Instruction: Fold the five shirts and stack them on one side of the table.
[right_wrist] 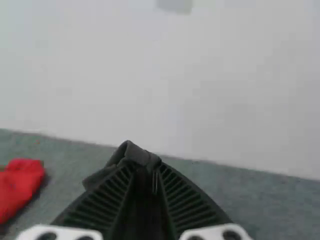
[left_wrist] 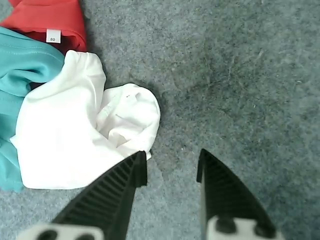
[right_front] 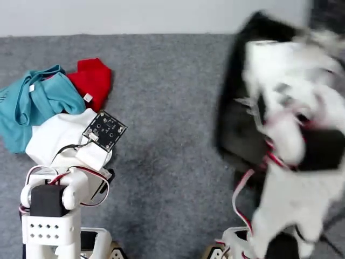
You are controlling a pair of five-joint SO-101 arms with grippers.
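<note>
Gaping over the grey worktop (left_wrist: 240,75), the left claw (left_wrist: 172,162) has its jaws well apart and holds nothing; one finger's tip sits just beside the edge of a crumpled white shirt (left_wrist: 75,135). The right claw (right_wrist: 144,164) is pinched closed on a fold of a black shirt (right_wrist: 131,151), raised with the pale wall (right_wrist: 160,75) behind it. In the high view the black shirt (right_front: 230,127) hangs against the blurred right arm (right_front: 294,210) at the worktop's right side, reaching toward the far edge. Four shirts can be counted: black, white, teal and red. The teal shirt (right_front: 29,102) lies bunched at the left edge, touching the white one, and the red shirt (right_front: 94,78) lies just past them, toward the wall, touching the teal. All three form one loose heap by the left arm (right_front: 51,208). Open grey worktop runs between that heap and the black shirt, from the near edge to the wall.
</note>
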